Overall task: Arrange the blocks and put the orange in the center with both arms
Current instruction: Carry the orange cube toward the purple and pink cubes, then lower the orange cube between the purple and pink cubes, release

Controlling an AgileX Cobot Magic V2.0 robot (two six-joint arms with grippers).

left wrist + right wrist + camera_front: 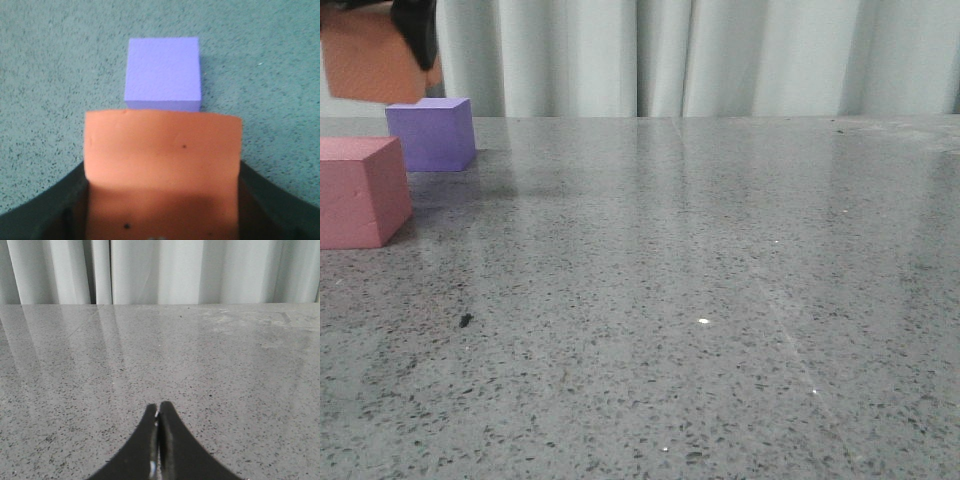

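I see my left gripper [160, 220] clamping the orange cube [161, 165] above the purple cube [163, 74]; right gripper [159, 440] pinched closed, empty.

Soft, even light fills the room — the polished desk [720, 300] carries pale streaked reflections of the curtain [720, 55] along its far edge. The purple block [432, 134] throws a faint shadow toward the desk's middle. In the left wrist view the orange block [160, 170] is blurred — too close for focus.

Right claw [158, 440]: black curved fingers; left claw [160, 210] black, seemingly matte.
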